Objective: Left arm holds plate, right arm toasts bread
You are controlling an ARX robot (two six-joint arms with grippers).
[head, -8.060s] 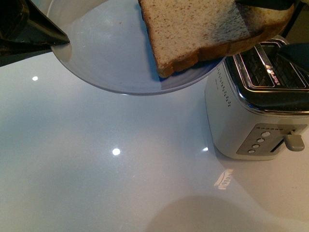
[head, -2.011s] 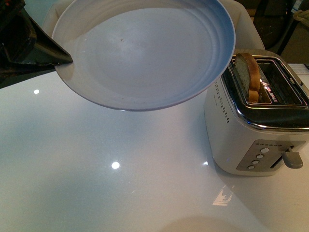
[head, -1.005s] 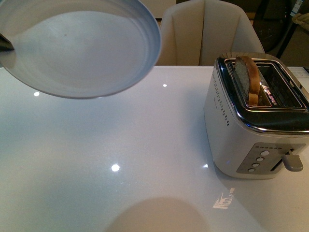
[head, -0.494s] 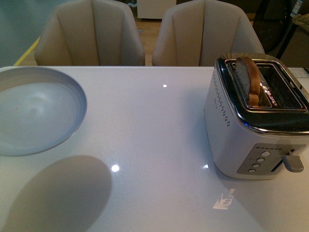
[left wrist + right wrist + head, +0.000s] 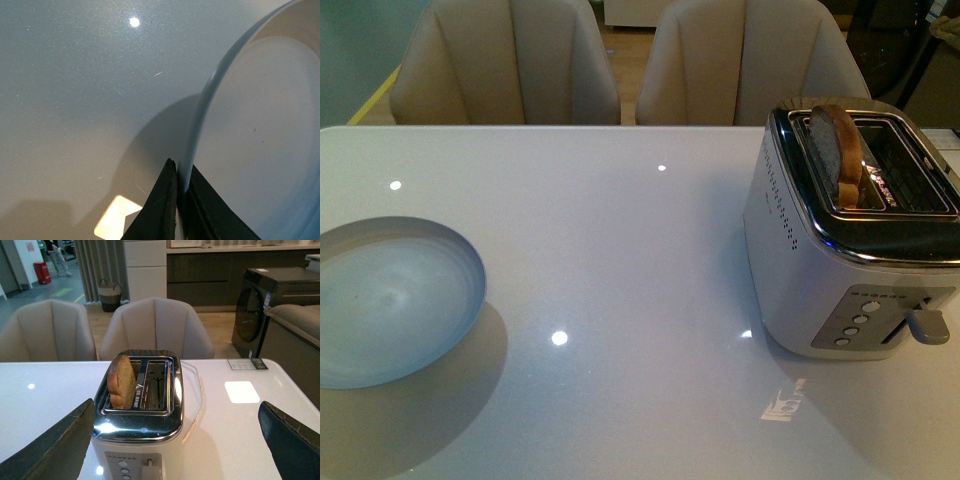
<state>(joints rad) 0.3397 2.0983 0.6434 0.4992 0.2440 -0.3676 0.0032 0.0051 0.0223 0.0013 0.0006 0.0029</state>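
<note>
Toasting: bread seated in toaster | lever should be pushed straight down imo | right gripper spread, empty | plate rim pinched by left gripper

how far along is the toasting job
Done: the bread stands in the toaster slot, right gripper open and clear. In hand: left gripper pinches the empty plate by its rim. Left: the bread sits high, so pressing the lever probably remains.

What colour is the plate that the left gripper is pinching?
The plate is plain pale blue-grey, with no pattern; the front view shows it best.
</note>
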